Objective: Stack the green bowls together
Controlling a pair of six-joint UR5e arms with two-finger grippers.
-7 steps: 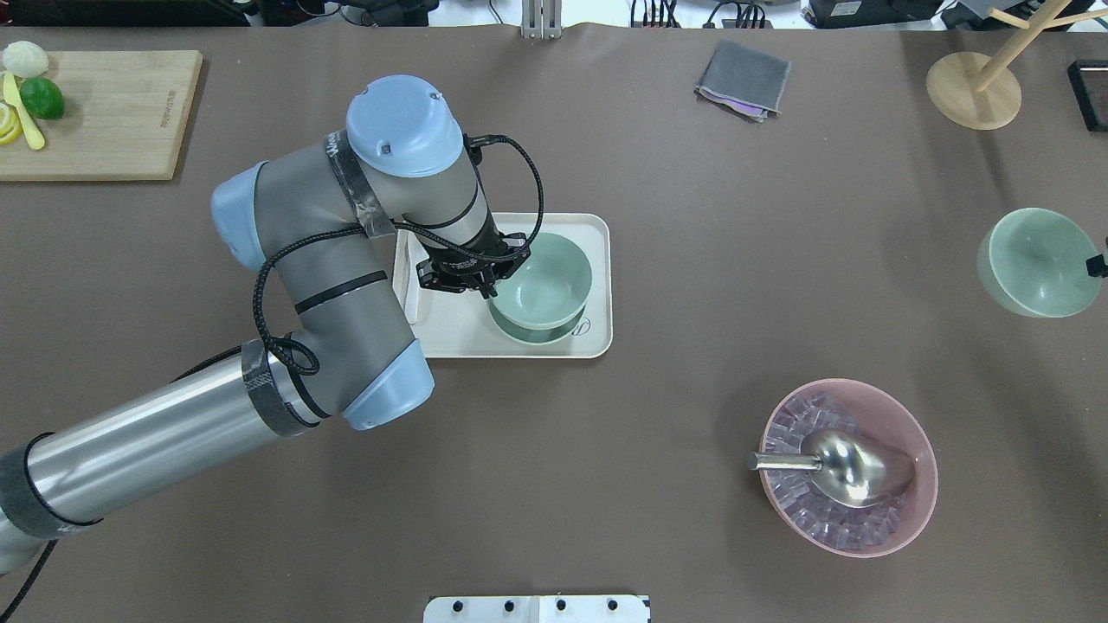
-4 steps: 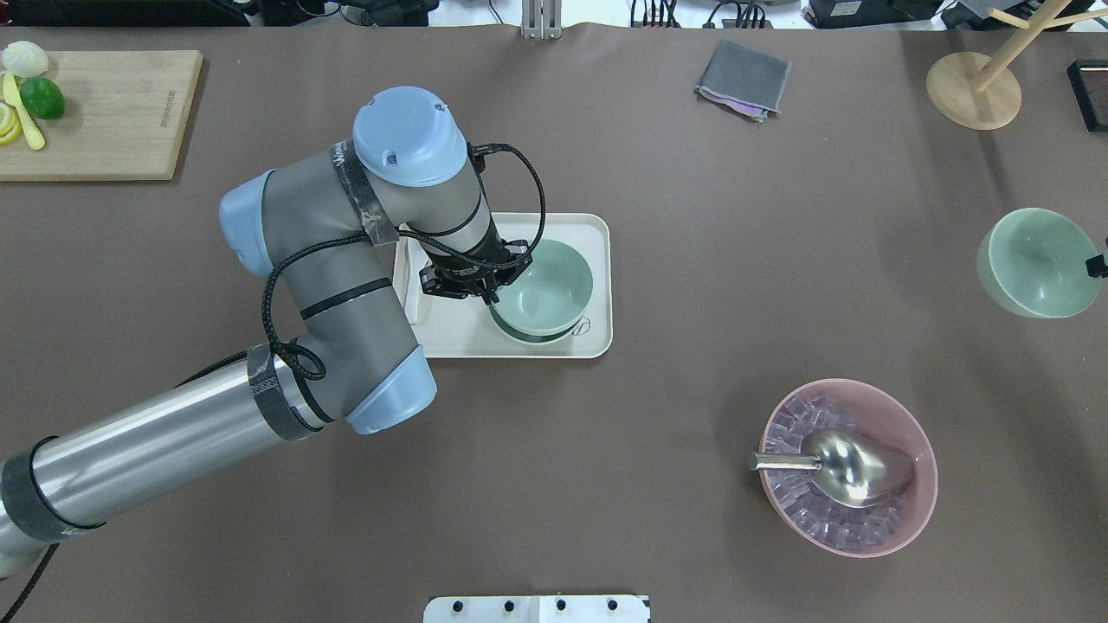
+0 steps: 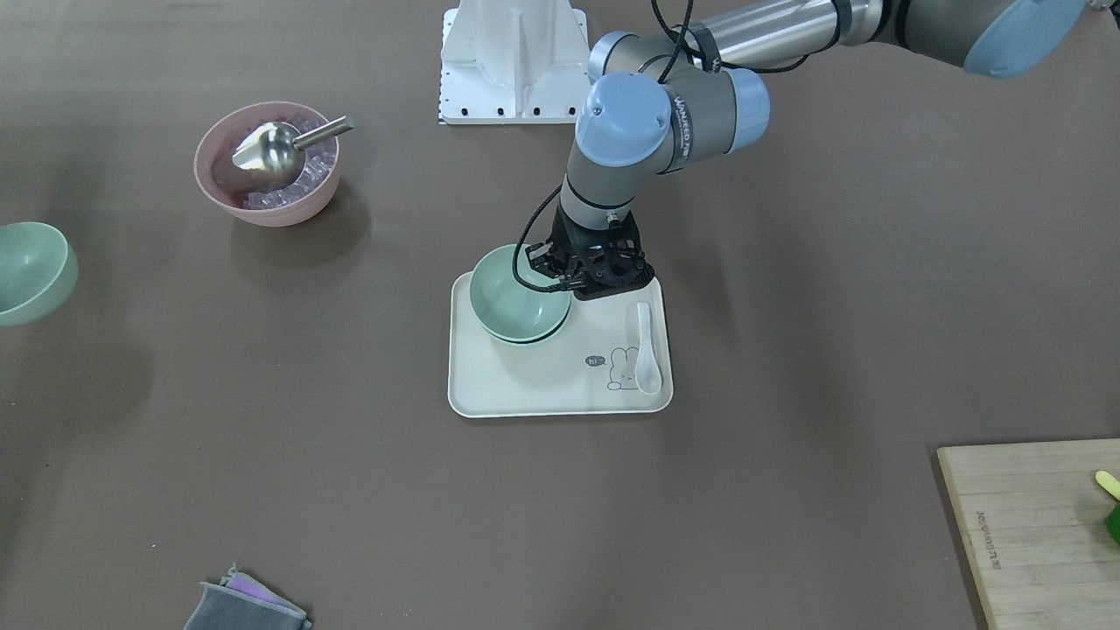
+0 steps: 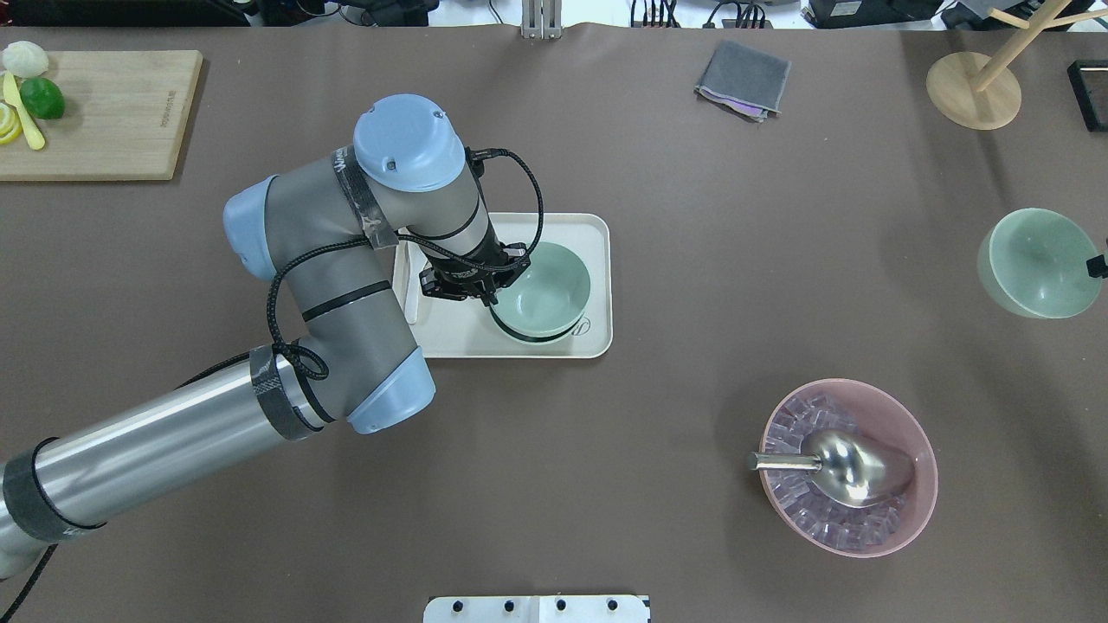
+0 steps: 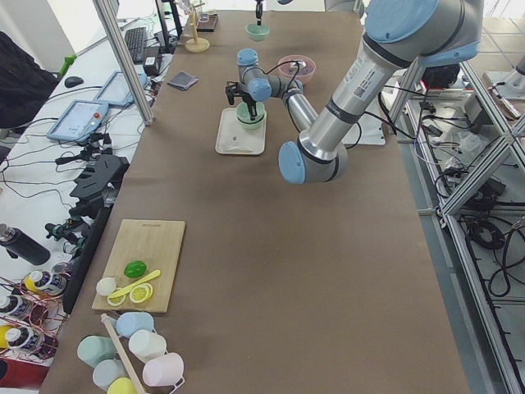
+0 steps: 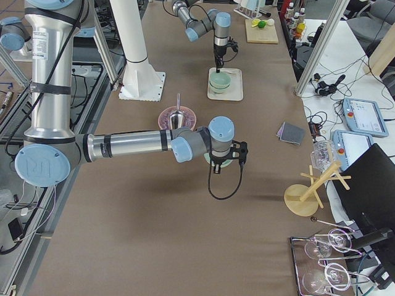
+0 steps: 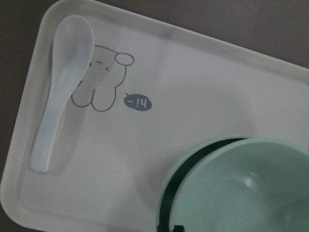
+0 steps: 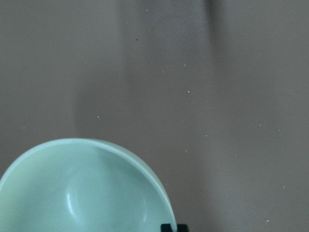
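bowls come first: the upper green bowl (image 4: 547, 287) sits nested over the lower green bowl (image 7: 188, 154), a little off centre, so a thin crescent of the lower rim and a dark gap show on one side. whether the upper one is pressed fully down i cannot tell. both are on the cream tray (image 4: 602, 260), in the half away from the white spoon (image 7: 63, 96), which lies along the tray's short edge beside a small rabbit drawing (image 7: 99, 79).

the left end effector (image 4: 492, 296) points straight down at the left rim of the upper green bowl, its fingers closed narrowly on that rim, one inside and one outside.

the third green bowl (image 4: 1030, 260) is well apart from the tray, far out on the robot's right. it is tipped and looks lifted clear of the surface (image 4: 692, 216), its shadow lying off to one side. the right end effector (image 4: 1098, 266) pinches its rim at the edge of the overhead view; the wrist view shows black fingertips at the bowl's edge.

between the two sites, nearer the robot, stands the pink bowl (image 4: 917, 510) filled with ice, a metal scoop (image 4: 853, 467) resting in it. at the far left corner lies a wooden cutting board (image 4: 104, 112) carrying a lime (image 4: 41, 97). a folded grey cloth (image 4: 743, 80) and a wooden stand (image 4: 974, 91) lie along the far edge.
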